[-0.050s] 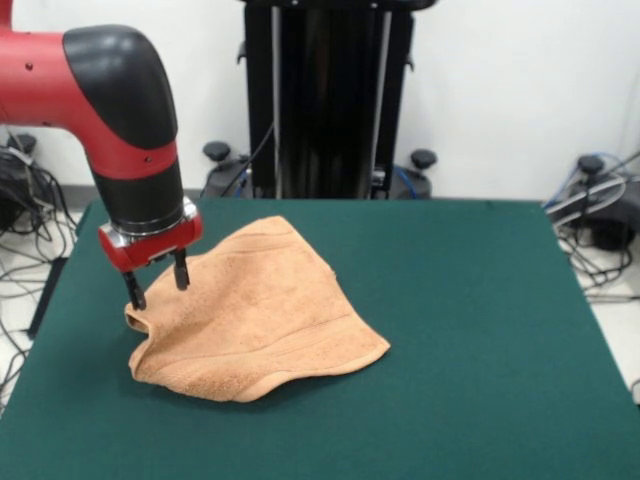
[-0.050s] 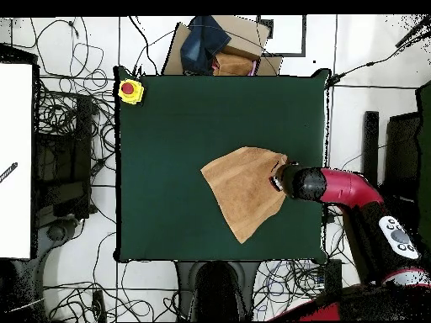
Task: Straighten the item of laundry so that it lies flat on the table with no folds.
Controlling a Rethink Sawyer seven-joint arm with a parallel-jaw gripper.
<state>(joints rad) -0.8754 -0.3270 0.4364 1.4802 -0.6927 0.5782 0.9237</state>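
towel [image 2: 246, 191] lies creased on table [image 2: 168, 126], gripper [image 2: 277, 178] seemingly at its edge.

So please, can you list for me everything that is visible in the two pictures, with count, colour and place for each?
towel: one, peach-orange, on the table toward the arm's side, rumpled with folds and one corner raised at the gripper
table: one, dark green top, fills the middle of both views
button box: one, yellow with a red button, on one table corner in the overhead view
cables: many, black, on the white floor around the table
cardboard and blue cloth: one pile, brown and blue, on the floor beyond the table's edge in the overhead view
pedestal: one, black, behind the table
arm: one, red and black, over the towel's edge
gripper: one, black jaws apart, tips at the raised towel corner
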